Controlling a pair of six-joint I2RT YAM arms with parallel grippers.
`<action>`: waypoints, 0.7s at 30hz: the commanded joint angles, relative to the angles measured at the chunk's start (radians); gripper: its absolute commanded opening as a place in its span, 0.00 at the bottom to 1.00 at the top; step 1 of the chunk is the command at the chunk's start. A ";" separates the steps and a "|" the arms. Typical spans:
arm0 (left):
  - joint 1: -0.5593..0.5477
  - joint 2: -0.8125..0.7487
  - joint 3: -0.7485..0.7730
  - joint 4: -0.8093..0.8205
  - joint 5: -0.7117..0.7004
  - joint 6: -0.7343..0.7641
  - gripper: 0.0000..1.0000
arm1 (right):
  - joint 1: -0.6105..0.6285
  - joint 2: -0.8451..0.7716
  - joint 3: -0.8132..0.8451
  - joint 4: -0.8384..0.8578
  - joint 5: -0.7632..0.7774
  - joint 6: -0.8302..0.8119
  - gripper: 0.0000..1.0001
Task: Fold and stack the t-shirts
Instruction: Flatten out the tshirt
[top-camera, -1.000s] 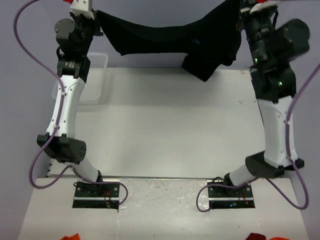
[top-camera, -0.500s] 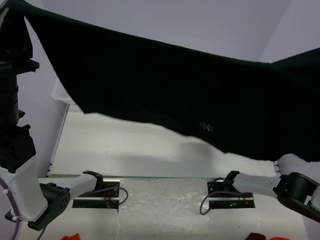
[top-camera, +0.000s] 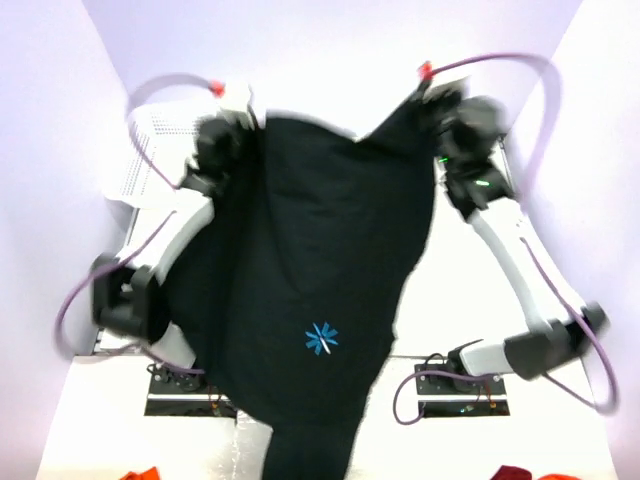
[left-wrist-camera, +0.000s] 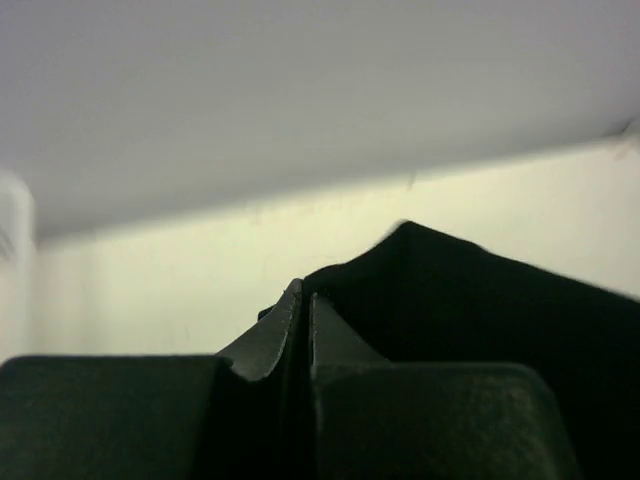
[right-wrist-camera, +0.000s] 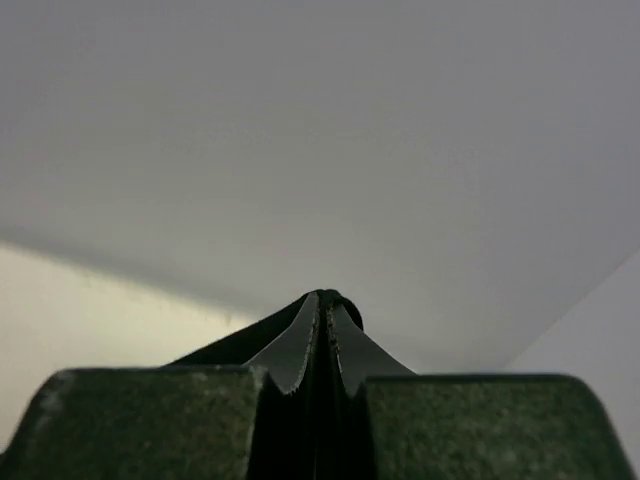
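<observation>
Status: left gripper (top-camera: 245, 125) and right gripper (top-camera: 428, 100) each clamped tight on an upper corner of the t-shirt (top-camera: 320, 280), hanging spread high above the table (top-camera: 445, 300); best to lower both evenly, cloth taut, so it lands flat there.

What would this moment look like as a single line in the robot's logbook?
left gripper: shut on t-shirt | right gripper: shut on t-shirt | t-shirt: hanging between them, unfolded

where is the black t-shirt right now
In the top view the t-shirt hangs mid-frame over the table, pinched at its upper corners by the left gripper and right gripper; its lower end runs off the bottom edge.
</observation>
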 joint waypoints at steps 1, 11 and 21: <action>0.010 0.020 -0.249 0.200 -0.058 -0.062 0.00 | -0.077 0.037 -0.251 0.134 -0.029 0.163 0.00; 0.031 0.265 -0.350 0.308 -0.097 -0.120 0.00 | -0.245 0.172 -0.499 0.168 0.084 0.335 0.00; 0.033 0.394 -0.129 0.233 -0.108 -0.074 0.00 | -0.361 0.362 -0.235 0.004 0.072 0.357 0.00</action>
